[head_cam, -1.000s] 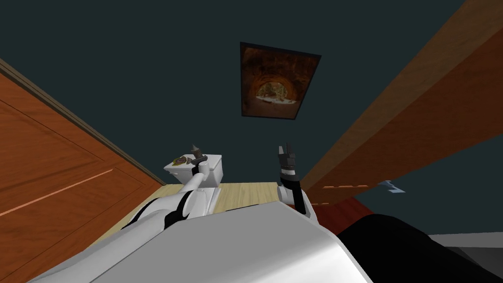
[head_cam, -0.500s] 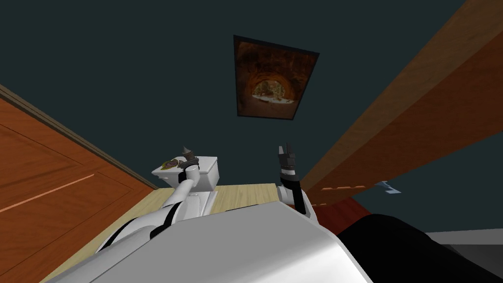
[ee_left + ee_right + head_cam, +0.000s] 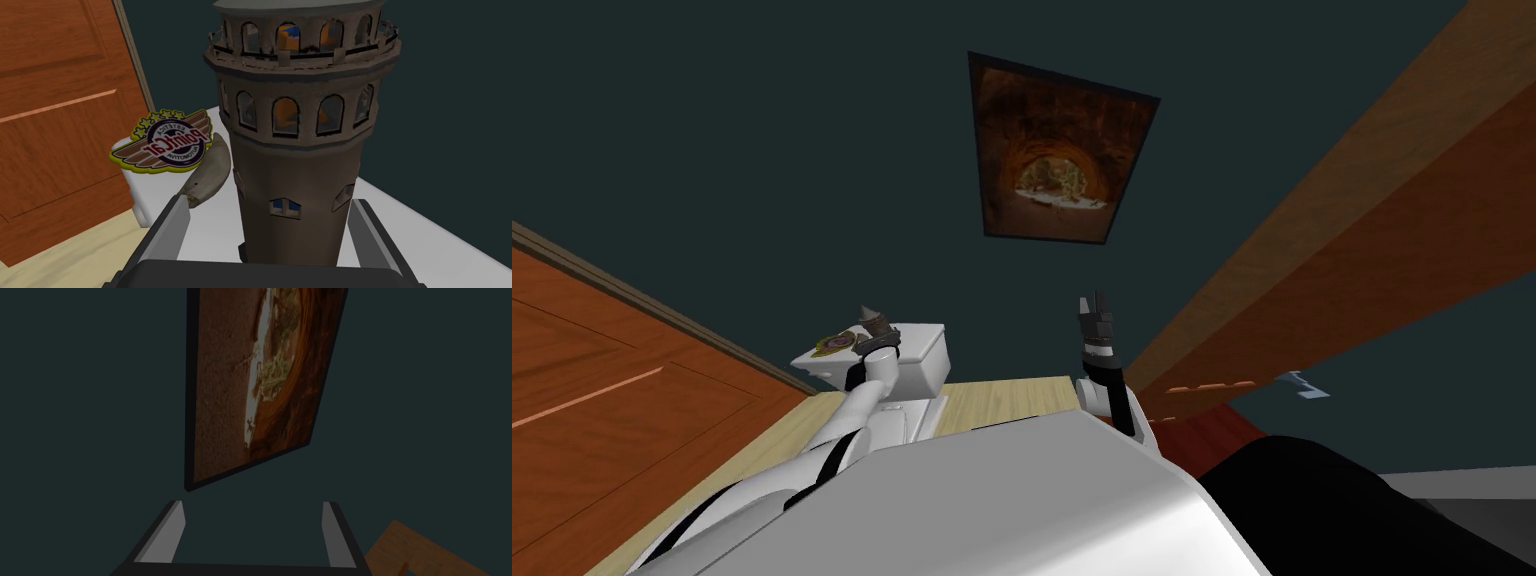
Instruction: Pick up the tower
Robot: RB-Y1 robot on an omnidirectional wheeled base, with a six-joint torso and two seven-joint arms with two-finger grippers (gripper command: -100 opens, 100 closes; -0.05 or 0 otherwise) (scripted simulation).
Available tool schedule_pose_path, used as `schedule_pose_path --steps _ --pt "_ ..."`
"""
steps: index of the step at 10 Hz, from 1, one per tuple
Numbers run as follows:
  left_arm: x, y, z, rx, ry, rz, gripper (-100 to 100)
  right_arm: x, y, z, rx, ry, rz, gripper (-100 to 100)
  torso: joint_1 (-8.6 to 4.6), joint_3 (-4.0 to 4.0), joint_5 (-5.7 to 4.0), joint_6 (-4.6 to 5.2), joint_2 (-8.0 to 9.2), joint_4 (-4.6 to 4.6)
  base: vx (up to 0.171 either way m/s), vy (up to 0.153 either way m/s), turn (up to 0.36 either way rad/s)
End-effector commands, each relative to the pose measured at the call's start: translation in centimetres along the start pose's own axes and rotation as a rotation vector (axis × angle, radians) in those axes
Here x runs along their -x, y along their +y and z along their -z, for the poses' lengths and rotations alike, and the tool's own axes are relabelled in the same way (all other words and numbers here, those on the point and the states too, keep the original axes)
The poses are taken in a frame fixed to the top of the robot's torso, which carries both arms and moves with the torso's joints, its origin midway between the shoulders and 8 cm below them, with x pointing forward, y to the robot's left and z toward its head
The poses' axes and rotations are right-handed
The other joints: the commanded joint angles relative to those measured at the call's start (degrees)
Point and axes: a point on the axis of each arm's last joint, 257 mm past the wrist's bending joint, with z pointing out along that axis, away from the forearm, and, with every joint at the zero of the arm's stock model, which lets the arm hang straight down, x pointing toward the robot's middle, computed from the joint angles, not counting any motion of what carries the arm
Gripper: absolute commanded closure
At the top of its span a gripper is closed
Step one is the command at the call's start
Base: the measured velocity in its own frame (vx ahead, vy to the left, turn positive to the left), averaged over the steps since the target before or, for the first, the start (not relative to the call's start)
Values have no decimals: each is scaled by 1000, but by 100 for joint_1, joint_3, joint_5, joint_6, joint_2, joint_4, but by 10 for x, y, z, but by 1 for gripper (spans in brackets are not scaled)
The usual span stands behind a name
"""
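Your left tool (image 3: 267,202) has its two fingers apart, with the tower (image 3: 295,150) standing between them, low at its foot. One finger sits just beside the tower's wall. The other, on the side of a grey crescent-shaped piece (image 3: 210,170), stands off it with a gap. I judge the step in hand to be the closing. Shift the tool a little away from the crescent first so the tower sits centred, or the near finger may push and tip it before the far one arrives. Close slowly on the plain lower shaft, then lift straight up.

The tower is a round brown-grey model, upright on the white top of the toilet tank (image 3: 430,245). Its shaft seems to widen upward, which should help it stay in the hold. It has small windows low down, two rings of arched windows above and a railed gallery around the upper ring. A winged badge (image 3: 162,142) lies flat just past the crescent.

Your right tool (image 3: 252,505) is raised, fingers apart, holding nothing.
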Motion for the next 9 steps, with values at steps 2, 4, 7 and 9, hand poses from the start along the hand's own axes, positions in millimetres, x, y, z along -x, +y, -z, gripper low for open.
schedule_pose_path --steps 2,4,7,9 --pt "10 -9 -3 -2 -12 -6 -100 0 0 0 0 0 0 0 14 3 2 1 6 2 38 -32 7" --pt "-5 -45 -11 -12 15 31 -100 0 0 0 0 0 0 0 39 17 8 1 30 7 29 -21 -46" --pt "13 -58 -6 -17 -9 12 -100 0 0 0 0 0 0 0 14 7 0 -2 11 4 61 -65 -7" --pt "8 -102 -8 -26 0 15 -100 0 0 0 0 0 0 0 2 5 -2 -2 6 4 104 -113 -68"
